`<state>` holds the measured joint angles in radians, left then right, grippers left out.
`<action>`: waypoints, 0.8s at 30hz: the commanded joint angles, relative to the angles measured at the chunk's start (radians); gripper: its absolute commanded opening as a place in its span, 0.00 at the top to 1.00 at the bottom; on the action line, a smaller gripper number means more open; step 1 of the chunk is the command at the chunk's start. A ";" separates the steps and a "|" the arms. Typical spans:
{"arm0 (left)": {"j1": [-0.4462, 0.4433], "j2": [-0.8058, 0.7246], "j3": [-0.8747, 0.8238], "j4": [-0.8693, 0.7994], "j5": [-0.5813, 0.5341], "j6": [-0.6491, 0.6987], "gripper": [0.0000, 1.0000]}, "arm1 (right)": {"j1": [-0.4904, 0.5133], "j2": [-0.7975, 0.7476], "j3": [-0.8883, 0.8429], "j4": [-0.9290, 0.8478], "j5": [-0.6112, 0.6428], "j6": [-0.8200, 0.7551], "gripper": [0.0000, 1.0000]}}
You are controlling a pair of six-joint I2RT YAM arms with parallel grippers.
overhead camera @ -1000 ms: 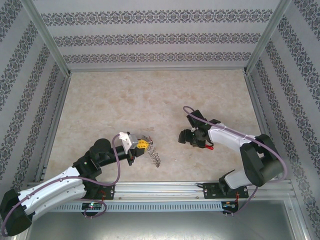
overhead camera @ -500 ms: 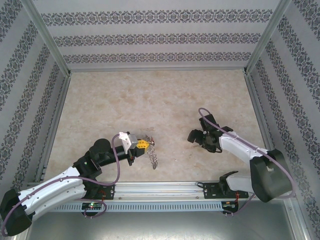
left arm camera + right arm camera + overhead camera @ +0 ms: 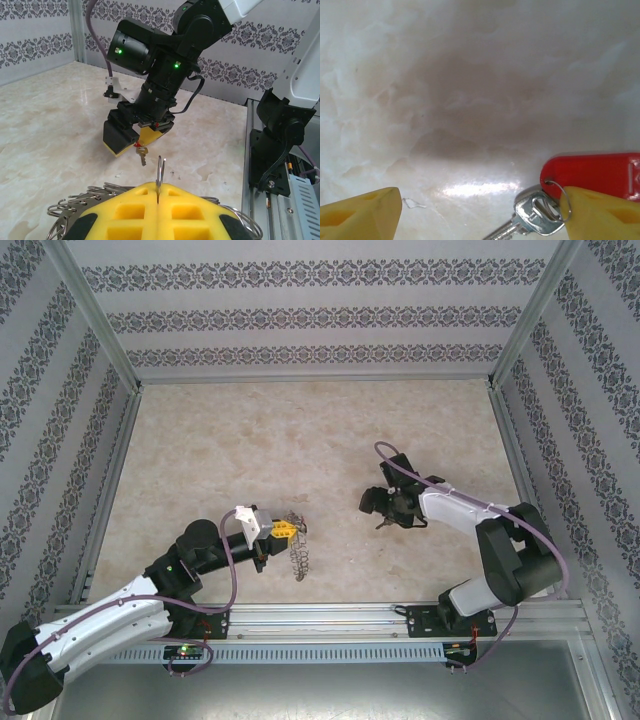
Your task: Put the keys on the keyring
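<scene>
The left jaws clench the keyring (image 3: 159, 172), wire end upright; the right jaws gape, key (image 3: 142, 155) lying on the table.

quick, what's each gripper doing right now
left gripper: shut on the keyring
right gripper: open, with a key lying on the table by one finger

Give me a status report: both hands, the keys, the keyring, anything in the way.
Left hand shut on the keyring, one loop poking up. Right hand open, key with red tag lying on the table by one fingertip. Otherwise bare table between the hands.
</scene>
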<state>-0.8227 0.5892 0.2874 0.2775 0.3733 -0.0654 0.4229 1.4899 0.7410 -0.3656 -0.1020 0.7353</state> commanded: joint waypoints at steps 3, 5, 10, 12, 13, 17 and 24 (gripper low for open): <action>0.011 -0.032 -0.004 0.079 0.017 -0.020 1.00 | 0.014 0.002 -0.027 -0.043 0.019 -0.014 0.29; 0.011 -0.033 -0.004 0.081 0.021 -0.023 1.00 | 0.012 -0.002 -0.037 -0.033 0.021 -0.010 0.36; 0.011 -0.029 -0.004 0.083 0.027 -0.025 1.00 | 0.000 0.007 -0.036 -0.019 0.017 -0.014 0.45; 0.011 -0.028 -0.004 0.085 0.031 -0.025 1.00 | -0.013 0.010 -0.035 -0.014 0.009 -0.019 0.49; 0.011 -0.028 -0.005 0.087 0.032 -0.026 1.00 | -0.018 0.013 -0.035 -0.013 0.006 -0.021 0.51; 0.011 -0.026 -0.008 0.094 0.034 -0.029 1.00 | -0.039 0.012 -0.037 -0.014 -0.005 -0.036 0.58; 0.011 -0.017 -0.013 0.112 0.040 -0.036 1.00 | -0.067 -0.006 -0.049 -0.014 -0.006 -0.053 0.74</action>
<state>-0.8227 0.5770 0.2806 0.2855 0.3920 -0.0845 0.3683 1.4887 0.7109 -0.3630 -0.1036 0.6998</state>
